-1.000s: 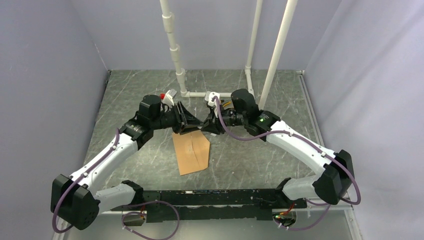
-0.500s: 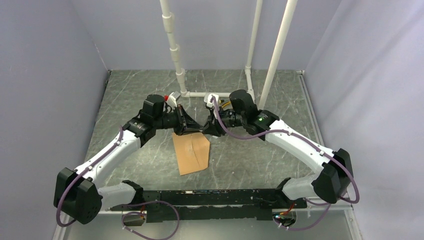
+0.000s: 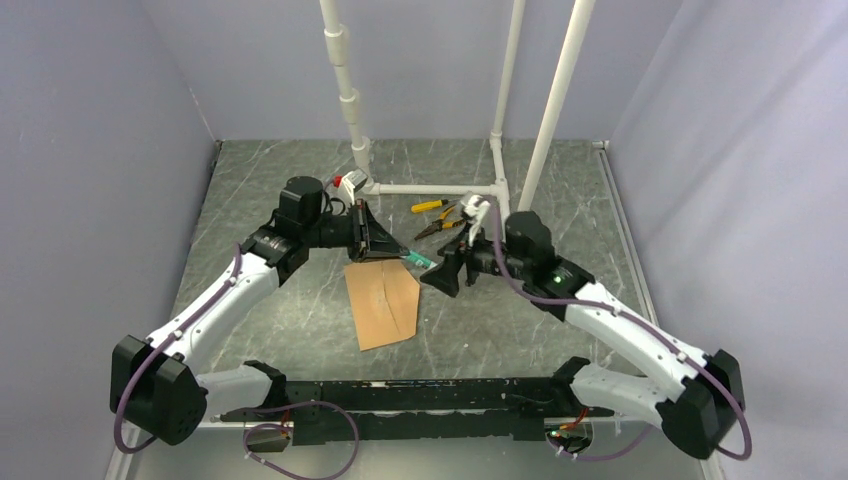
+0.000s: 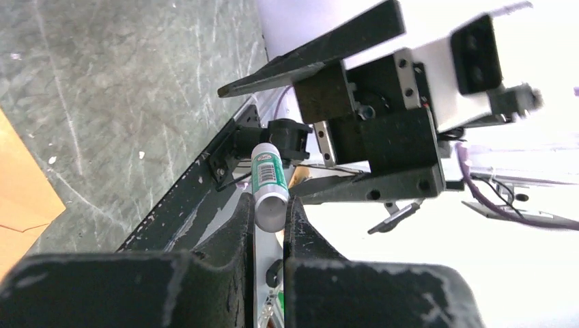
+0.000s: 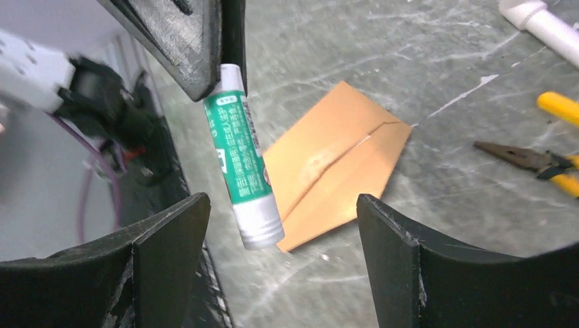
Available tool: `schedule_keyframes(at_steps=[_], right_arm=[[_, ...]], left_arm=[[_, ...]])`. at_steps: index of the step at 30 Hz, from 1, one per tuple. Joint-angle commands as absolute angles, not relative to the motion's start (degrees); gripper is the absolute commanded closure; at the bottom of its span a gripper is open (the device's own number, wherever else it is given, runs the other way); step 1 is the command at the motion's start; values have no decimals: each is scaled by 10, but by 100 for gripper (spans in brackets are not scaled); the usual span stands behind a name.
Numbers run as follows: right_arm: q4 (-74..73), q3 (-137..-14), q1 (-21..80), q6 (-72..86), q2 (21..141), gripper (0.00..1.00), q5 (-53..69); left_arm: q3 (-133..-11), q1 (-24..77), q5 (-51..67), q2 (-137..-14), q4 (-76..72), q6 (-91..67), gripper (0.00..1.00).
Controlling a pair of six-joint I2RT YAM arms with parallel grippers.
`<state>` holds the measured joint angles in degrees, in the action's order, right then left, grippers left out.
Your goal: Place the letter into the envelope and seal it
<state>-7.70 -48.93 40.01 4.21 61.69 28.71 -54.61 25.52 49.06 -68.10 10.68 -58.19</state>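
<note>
At centre of the top view, my left gripper (image 3: 395, 249) is clenched on a green-labelled glue stick (image 3: 420, 260). My right gripper (image 3: 434, 275), just beside the stick's free end, has its jaws wide, gripping nothing. The envelope (image 3: 382, 303) lies flat on the table (image 3: 300, 180) just below both, with yellow-handled pliers (image 3: 436, 228) above right.

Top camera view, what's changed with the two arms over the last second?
The left tool closed on the glue stick. The right tool opened, let it go and pulled back toward its own side, uncovering the pliers. The envelope lay still.
</note>
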Motion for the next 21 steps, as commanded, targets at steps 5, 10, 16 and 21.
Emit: schedule_keyframes(at_steps=[5, 10, 16, 21], right_arm=[[342, -305, 397, 578, 490, 16, 169], [325, -306, 408, 670, 451, 21, 71], [340, -335, 408, 709, 453, 43, 93], [312, -370, 408, 696, 466, 41, 128]], left_arm=[[-557, 249, 562, -667, -27, -650, 98], [-559, 248, 557, -661, -80, -686, 98], [-567, 247, 547, -656, -103, -712, 97], [-569, 247, 528, -645, -130, -733, 98]])
